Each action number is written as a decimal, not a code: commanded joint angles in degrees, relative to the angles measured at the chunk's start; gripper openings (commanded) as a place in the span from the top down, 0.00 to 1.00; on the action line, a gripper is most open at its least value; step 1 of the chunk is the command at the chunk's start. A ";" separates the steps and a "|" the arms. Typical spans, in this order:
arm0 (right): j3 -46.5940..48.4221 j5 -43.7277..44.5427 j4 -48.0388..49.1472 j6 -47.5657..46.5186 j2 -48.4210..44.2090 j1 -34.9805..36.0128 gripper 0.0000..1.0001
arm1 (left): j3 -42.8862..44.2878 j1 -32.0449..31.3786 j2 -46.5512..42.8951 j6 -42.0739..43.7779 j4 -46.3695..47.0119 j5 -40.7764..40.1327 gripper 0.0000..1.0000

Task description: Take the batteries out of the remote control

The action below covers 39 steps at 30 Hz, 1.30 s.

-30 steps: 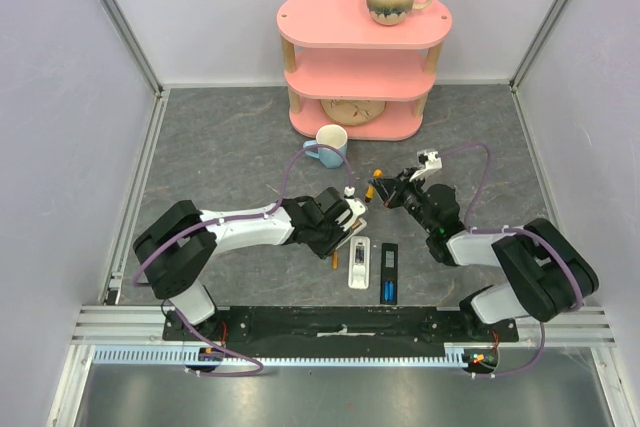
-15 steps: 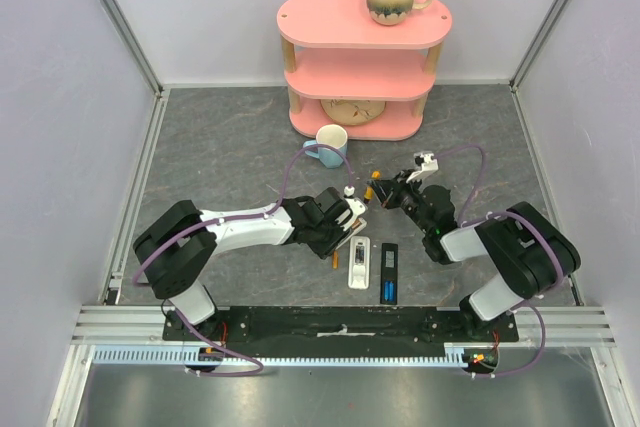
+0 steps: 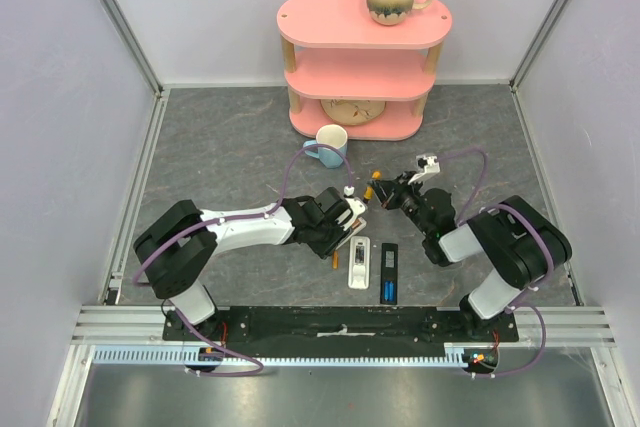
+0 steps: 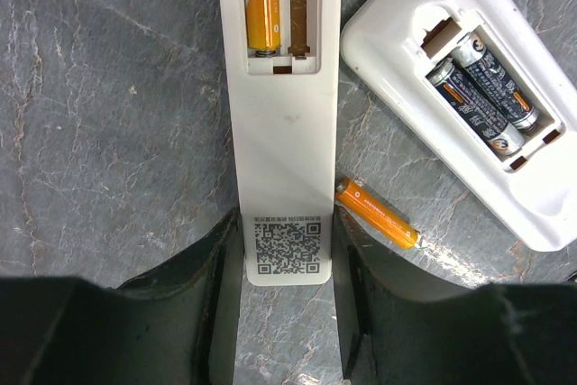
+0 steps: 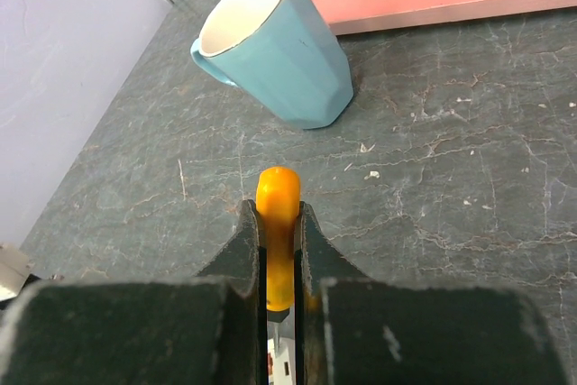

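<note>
Right arm (image 3: 505, 247) is swinging inward, right gripper (image 5: 278, 227) clenching orange-handled screwdriver (image 5: 277, 188). Left gripper (image 4: 287, 259) is gripping white remote (image 4: 284, 132); one orange battery (image 4: 261, 2) is sitting inside it. Screwdriver tip should be levering gently under that battery's end.

A white label with a black QR code (image 4: 288, 248) stood on the back of the long white remote (image 4: 284, 123), close to its near end. Above the code was one line of very small print, too small to read. The two dark batteries (image 4: 482, 101) inside the second remote (image 4: 397, 51) also carried small printing, equally not readable.
</note>
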 commanded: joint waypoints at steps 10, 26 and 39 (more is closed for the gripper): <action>-4.84 -0.26 5.82 -1.34 0.62 0.02 1.00 | 0.82 0.42 1.37 -2.07 0.07 0.12 0.67; -4.14 -6.85 16.55 7.00 8.35 0.37 1.00 | 0.91 0.42 1.46 -2.25 0.16 0.21 0.69; -4.58 -11.51 25.95 15.70 9.23 1.51 1.00 | 0.91 0.69 1.72 -2.51 0.25 0.21 0.98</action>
